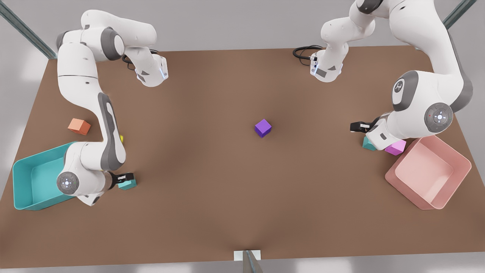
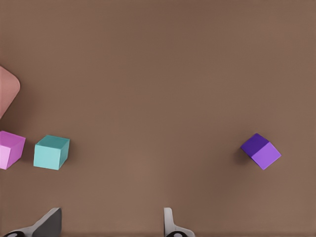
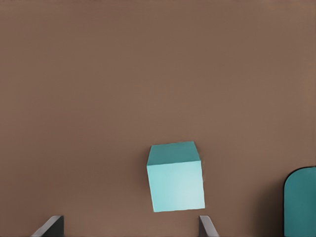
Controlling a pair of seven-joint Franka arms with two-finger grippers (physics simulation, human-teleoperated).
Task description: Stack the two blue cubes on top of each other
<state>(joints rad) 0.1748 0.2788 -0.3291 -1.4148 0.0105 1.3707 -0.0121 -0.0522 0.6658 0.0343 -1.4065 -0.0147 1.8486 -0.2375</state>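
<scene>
Left tool (image 1: 360,126) open wide near your small matte teal cube (image 1: 367,144) beside the pink bin (image 1: 454,151) | right tool (image 1: 127,176) open wide over the second teal cube (image 3: 176,177) by the teal bin (image 1: 22,178) | cubes well apart on the brown counter (image 1: 212,170), both tools poised to grasp.

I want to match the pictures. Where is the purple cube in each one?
Front view: purple cube, mid-table.
Left wrist view: purple cube, apart from the pink cube.
Right wrist view: a teal cube by the teal bin instead.
Shared landmark: the pink cube.
</scene>
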